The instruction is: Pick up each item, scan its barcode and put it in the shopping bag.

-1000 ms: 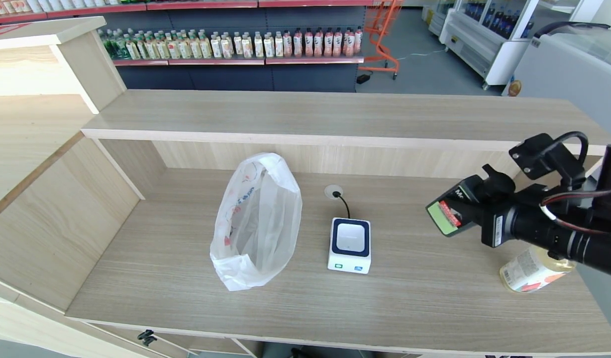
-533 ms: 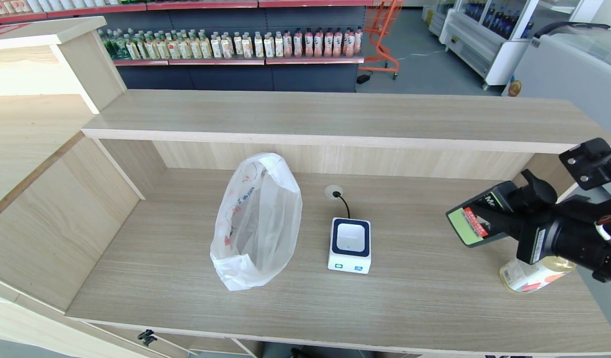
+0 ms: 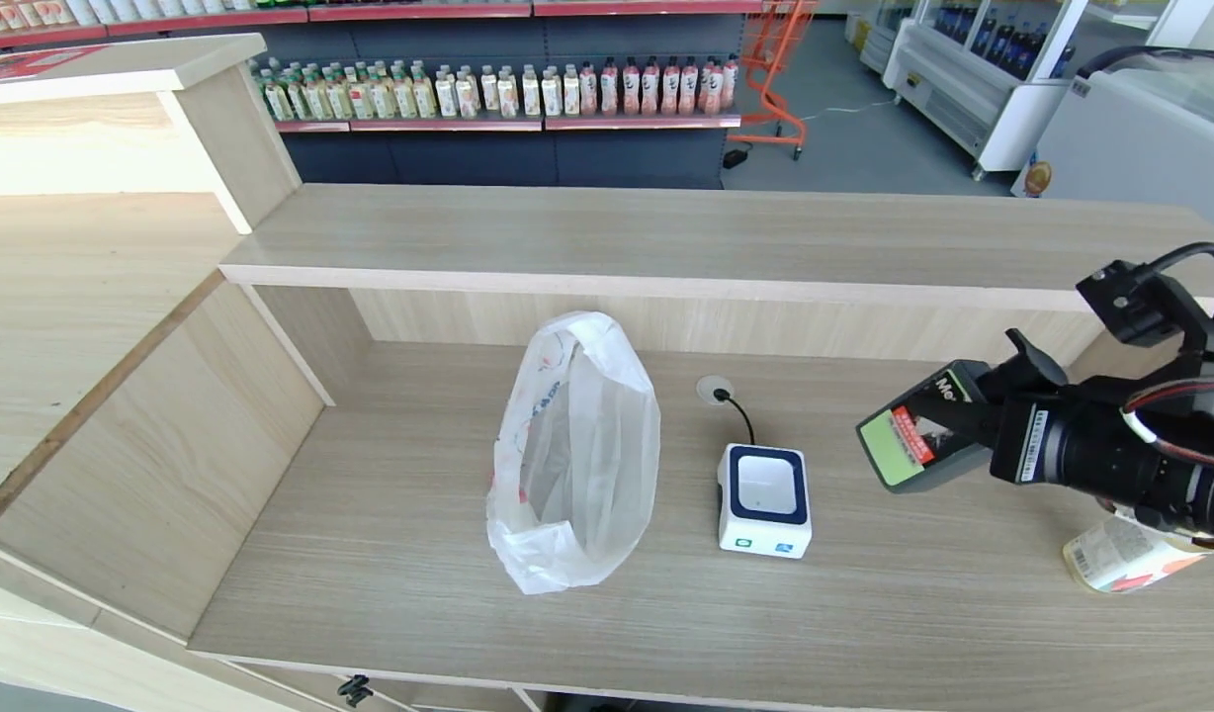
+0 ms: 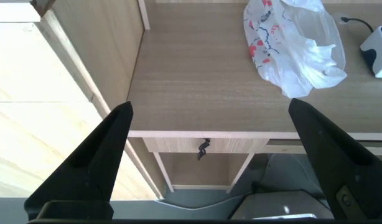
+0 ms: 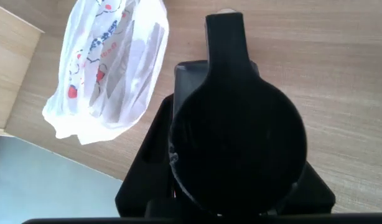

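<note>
Head view finds the right gripper (image 3: 975,423) clamped on a dark box (image 3: 913,447) held aloft to the right of the scanner (image 3: 763,487), so its barcode face should be turned squarely over the scanner's window before going to the shopping bag (image 3: 579,450).

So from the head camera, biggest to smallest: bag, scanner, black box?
Biggest: shopping bag.
Then black box and scanner, which look about alike. The box is held up nearer the camera, so I can't rank those two.
</note>
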